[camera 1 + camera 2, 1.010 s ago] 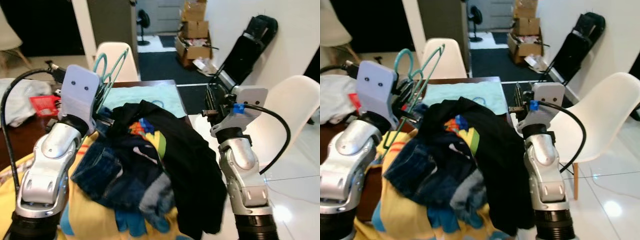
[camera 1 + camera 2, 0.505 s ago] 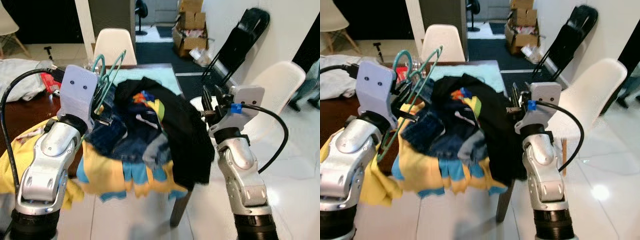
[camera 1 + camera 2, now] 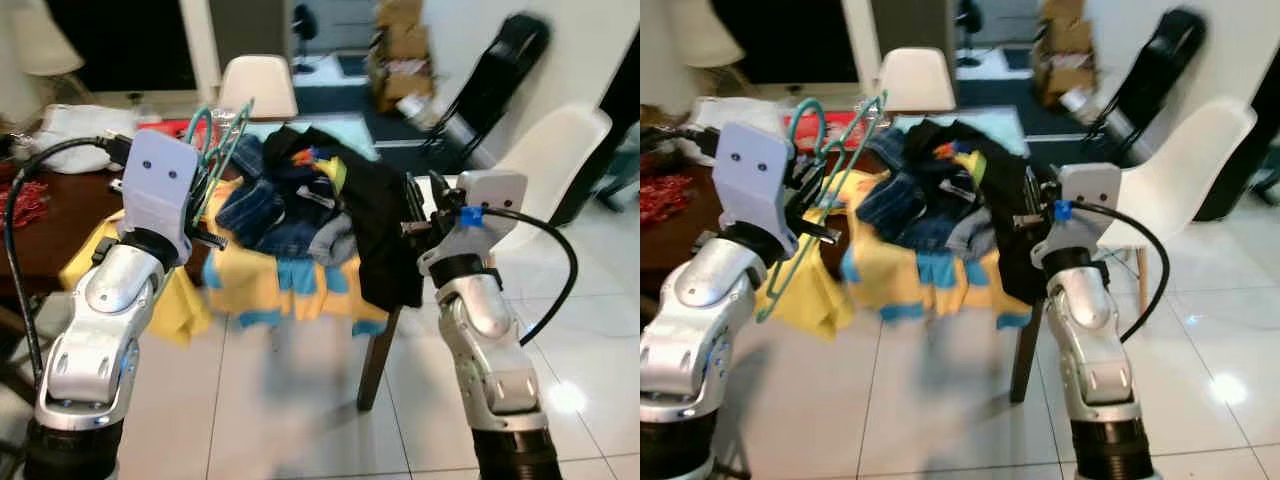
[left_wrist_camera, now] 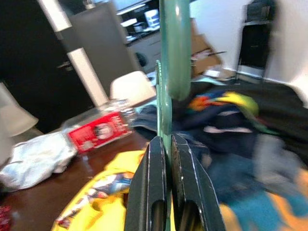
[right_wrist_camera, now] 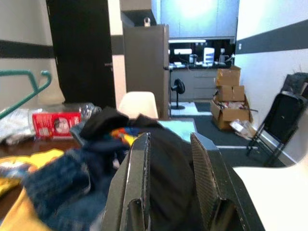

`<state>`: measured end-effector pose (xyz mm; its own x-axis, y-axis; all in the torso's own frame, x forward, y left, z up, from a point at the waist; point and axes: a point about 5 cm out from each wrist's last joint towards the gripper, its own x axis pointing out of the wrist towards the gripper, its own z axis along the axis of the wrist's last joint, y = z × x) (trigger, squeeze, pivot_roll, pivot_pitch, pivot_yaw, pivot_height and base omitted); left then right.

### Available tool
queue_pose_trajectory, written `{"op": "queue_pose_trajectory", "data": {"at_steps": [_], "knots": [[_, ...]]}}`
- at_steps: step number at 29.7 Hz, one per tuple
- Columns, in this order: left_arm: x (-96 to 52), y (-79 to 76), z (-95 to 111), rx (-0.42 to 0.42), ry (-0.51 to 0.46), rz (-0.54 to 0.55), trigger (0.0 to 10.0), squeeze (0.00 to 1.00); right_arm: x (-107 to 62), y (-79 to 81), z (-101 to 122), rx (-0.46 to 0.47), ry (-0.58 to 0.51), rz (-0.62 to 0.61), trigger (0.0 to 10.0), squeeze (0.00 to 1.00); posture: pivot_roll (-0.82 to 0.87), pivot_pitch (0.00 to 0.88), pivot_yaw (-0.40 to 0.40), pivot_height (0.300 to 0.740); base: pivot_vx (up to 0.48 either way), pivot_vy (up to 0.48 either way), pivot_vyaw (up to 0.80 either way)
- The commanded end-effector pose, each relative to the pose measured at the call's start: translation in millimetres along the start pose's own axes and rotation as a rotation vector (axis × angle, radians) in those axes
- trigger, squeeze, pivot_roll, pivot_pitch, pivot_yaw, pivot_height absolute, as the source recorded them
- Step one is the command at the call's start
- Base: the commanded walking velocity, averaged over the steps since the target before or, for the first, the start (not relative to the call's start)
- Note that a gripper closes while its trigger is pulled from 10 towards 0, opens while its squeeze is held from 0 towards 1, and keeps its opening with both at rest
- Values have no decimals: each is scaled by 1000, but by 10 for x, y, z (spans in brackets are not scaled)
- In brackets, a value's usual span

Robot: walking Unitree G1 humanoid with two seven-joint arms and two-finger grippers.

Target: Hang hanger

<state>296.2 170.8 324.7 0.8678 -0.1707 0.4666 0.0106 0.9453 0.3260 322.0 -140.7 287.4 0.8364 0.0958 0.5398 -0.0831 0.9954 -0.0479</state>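
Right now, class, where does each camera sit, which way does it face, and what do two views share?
Left eye, right eye: head, facing down at the clothes pile on the table; both silver arms show.
Left wrist: along the left gripper, fingers shut on the green hanger.
Right wrist: along the open right gripper toward the pile.
Shared: the pile and hanger.

Head stereo pair looks fwd and down from above both arms, mid-range, onto the clothes pile [image 3: 300, 215] at the dark table's [image 3: 45, 225] corner, w/ white chairs and tiled floor [image 3: 300, 400] around. Left wrist cam sits v. close behind its own black fingers [image 4: 151, 192], sighting along the teal hanger [image 4: 173, 53] toward the same pile and a red pack [image 4: 96, 131]. Right wrist cam looks level between its fingers [image 5: 139, 187] across the pile to cardboard boxes [image 5: 226, 98] and a folded black chair [image 5: 281, 125], shared w/ the head views.
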Motion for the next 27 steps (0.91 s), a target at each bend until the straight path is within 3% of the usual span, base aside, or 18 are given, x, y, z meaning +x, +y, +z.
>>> {"op": "queue_pose_trajectory", "data": {"at_steps": [1,22,27], "knots": [[-5,-24,9,-1,-10,-9,10000,0,-13,9,17,-11,-6,2,10000,0,11,180,-20,740,-341,0,0],[-10,-52,-30,-3,-1,-15,10000,0,-27,47,9,-26,2,33,10000,0,4,177,-19,740,-340,0,0],[-8,-69,-55,5,14,-16,10000,0,-29,52,10,-36,5,38,10000,0,5,179,-19,740,0,0,0]]}}
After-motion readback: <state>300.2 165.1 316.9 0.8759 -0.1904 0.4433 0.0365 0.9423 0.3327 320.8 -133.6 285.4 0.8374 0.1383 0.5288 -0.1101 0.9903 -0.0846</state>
